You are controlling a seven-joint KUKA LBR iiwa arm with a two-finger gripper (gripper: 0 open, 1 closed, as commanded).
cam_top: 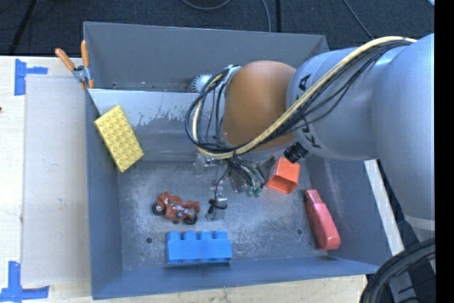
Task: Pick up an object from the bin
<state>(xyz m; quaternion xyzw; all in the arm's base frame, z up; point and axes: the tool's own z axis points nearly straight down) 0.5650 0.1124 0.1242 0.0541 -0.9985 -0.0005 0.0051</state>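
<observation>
My gripper (216,204) hangs low over the middle of the bin floor, its fingertips close together with nothing visible between them. Just left of it lies a small reddish-brown toy vehicle (176,208). In front of it, near the bin's front wall, a blue building block (199,248) lies flat. An orange block (284,176) sits just right of the gripper, partly under the arm.
A yellow studded plate (118,138) leans against the bin's left wall. A red elongated piece (321,219) lies at the right side of the floor. The arm with its orange cover and cables hides the bin's back middle.
</observation>
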